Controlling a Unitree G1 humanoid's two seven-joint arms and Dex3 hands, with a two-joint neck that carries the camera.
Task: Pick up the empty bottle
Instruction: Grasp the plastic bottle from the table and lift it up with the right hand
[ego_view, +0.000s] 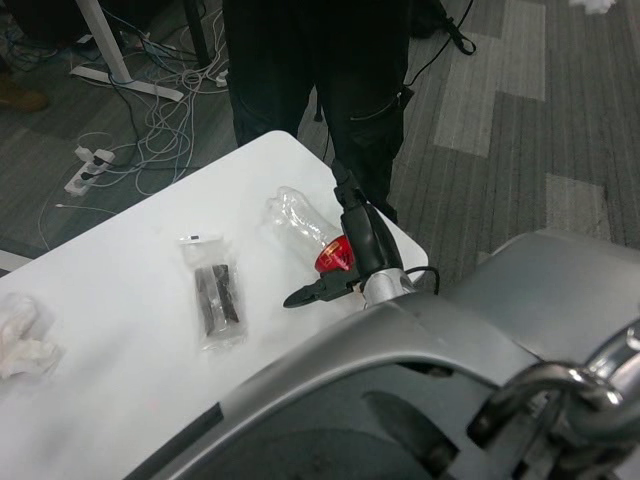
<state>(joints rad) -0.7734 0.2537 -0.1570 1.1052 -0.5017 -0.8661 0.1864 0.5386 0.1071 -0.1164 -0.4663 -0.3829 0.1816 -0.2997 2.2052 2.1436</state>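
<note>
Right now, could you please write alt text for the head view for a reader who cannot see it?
A black robot hand reaches over a clear empty plastic bottle with a red label lying on its side on a white table. Left of it lie a clear packet holding dark items and a crumpled white tissue; a person in dark trousers stands behind.

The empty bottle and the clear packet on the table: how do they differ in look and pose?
The empty bottle is rounded, crumpled clear plastic with a red label; the clear packet is flat and shows dark strips inside. The bottle lies by the table's far edge, next to the right robot hand; the packet lies nearer the middle, away from the hand. Both are transparent and lie on the white tabletop.
</note>
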